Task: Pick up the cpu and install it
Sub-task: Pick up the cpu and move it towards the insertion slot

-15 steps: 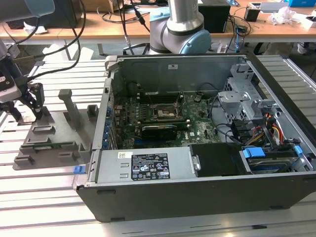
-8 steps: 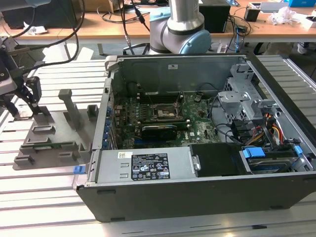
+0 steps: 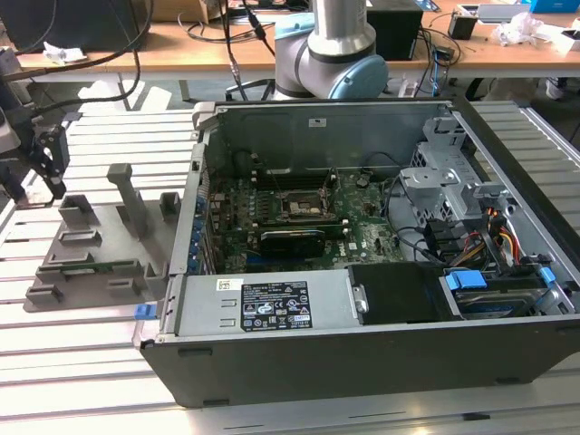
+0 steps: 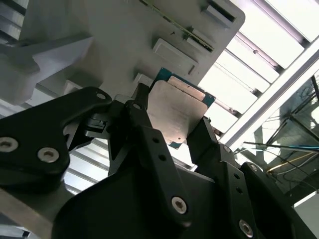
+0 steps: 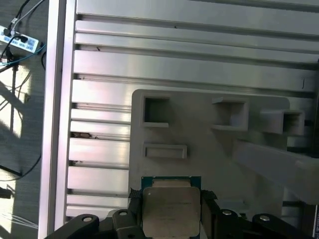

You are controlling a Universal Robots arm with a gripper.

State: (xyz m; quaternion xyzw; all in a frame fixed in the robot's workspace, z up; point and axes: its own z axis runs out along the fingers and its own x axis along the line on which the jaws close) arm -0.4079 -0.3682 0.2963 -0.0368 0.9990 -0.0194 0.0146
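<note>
flat silver-topped cpu (image 4: 182, 107) clamped in the black claw (image 4: 171, 122)
matte grey moulded tray (image 5: 209, 154) is seen beneath, on ribbed metal counter (image 5: 149, 64)

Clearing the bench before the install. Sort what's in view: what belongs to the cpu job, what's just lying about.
Job: cpu, clamped in the gripper; motherboard socket in the open case; grey holder tray.
Lying about: cables on the wooden bench; crumpled white paper.

An open case (image 3: 362, 362) sits on a slatted table (image 3: 82, 362); its motherboard (image 3: 362, 240) bears a socket (image 3: 302, 207); a grey tray (image 3: 104, 228) lies just beside the case, at the exterior view's left; a desk (image 3: 181, 50) stands behind.
</note>
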